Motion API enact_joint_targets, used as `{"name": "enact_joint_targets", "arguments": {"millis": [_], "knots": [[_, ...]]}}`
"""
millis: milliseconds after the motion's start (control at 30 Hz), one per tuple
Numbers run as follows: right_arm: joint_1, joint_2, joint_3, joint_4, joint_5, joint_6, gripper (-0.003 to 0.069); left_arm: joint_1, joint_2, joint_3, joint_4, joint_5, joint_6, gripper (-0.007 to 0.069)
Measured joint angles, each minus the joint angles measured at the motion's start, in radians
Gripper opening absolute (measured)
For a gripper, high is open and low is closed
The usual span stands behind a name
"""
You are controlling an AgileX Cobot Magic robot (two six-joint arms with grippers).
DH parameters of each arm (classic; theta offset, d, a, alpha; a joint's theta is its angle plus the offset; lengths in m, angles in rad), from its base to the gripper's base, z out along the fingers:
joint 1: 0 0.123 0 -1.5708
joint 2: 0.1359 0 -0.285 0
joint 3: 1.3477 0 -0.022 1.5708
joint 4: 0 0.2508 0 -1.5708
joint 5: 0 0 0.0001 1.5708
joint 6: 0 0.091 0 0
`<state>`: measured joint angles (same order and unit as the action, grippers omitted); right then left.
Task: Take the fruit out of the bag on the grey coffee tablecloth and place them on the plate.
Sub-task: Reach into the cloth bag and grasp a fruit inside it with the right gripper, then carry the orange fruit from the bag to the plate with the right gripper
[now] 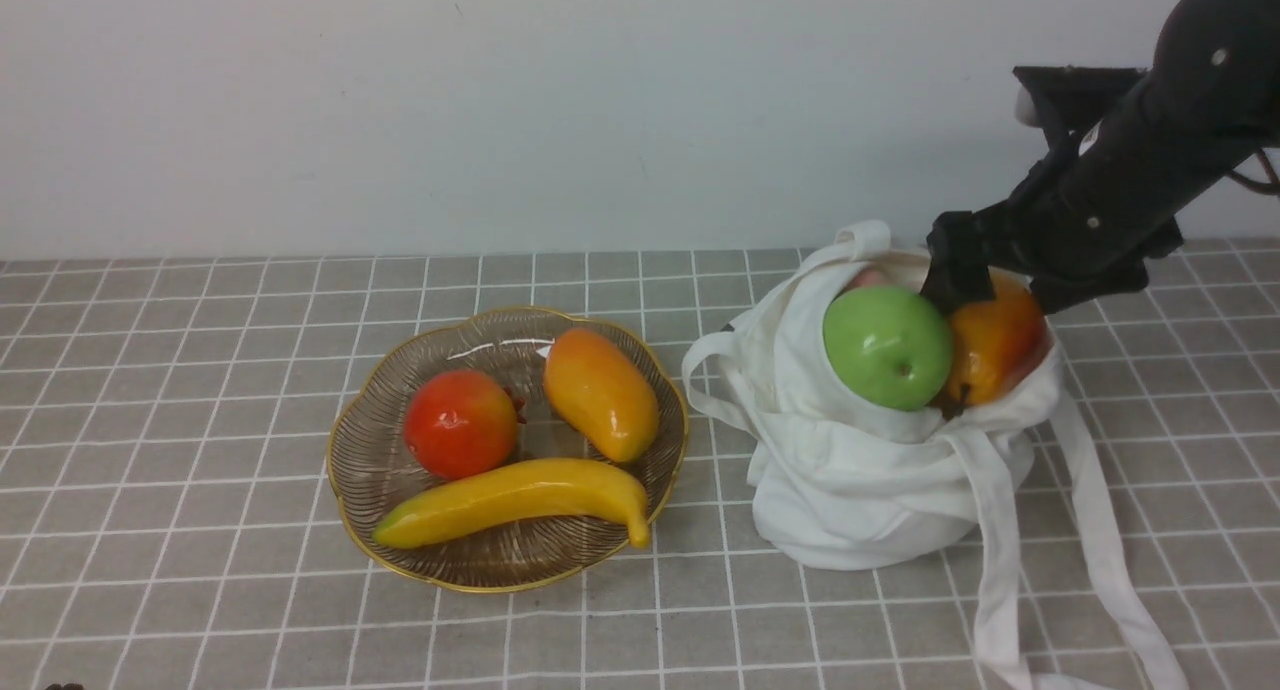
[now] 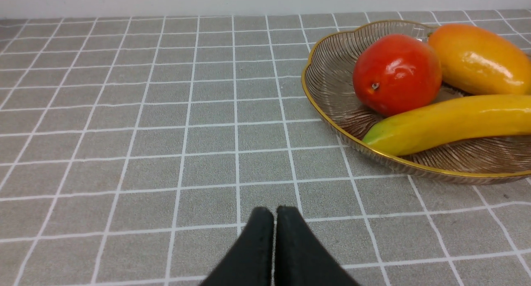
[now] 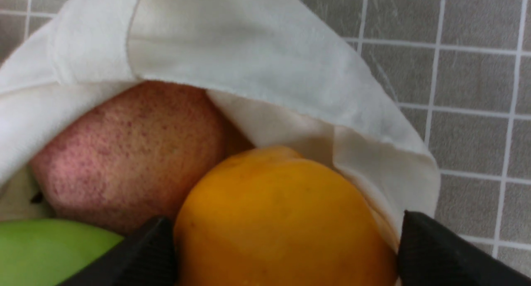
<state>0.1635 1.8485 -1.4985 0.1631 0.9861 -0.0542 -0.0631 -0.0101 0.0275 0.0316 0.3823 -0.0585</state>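
The white bag (image 1: 870, 480) stands on the grey coffee tablecloth (image 1: 200, 370), its mouth open. Inside lie fruit: a green apple (image 1: 888, 348), an orange-yellow fruit (image 1: 1000, 340) and a speckled pink one (image 3: 124, 153). My right gripper (image 3: 286, 253) reaches into the bag's mouth, its fingers (image 3: 153, 253) open on either side of the orange-yellow fruit (image 3: 282, 219), the far finger against the bag's rim. The plate (image 1: 360, 470) left of the bag holds a red round fruit (image 1: 460, 422), a mango (image 1: 600, 392) and a banana (image 1: 515, 500). My left gripper (image 2: 274, 213) is shut and empty, low over the cloth.
The bag's long straps (image 1: 1100, 530) trail over the cloth toward the front right. A white wall (image 1: 500, 100) closes the back. The plate's gold rim (image 2: 327, 95) lies a few squares from my left gripper.
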Motion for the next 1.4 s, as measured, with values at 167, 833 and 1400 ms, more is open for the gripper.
{"name": "enact_joint_targets", "arguments": {"millis": [167, 833, 1400], "knots": [[0.0, 0.0, -0.001, 0.002, 0.026, 0.0, 0.0591, 0.0, 0.0, 0.0, 0.0, 0.0, 0.0, -0.0008], [0.0, -0.177, -0.018, 0.029, 0.072, -0.003, 0.0591, 0.0, 0.0, 0.0, 0.0, 0.0, 0.0, -0.0008], [0.259, -0.173, -0.133, 0.441, -0.002, -0.276, 0.0591, 0.0, 0.0, 0.0, 0.0, 0.0, 0.0, -0.0008]]}}
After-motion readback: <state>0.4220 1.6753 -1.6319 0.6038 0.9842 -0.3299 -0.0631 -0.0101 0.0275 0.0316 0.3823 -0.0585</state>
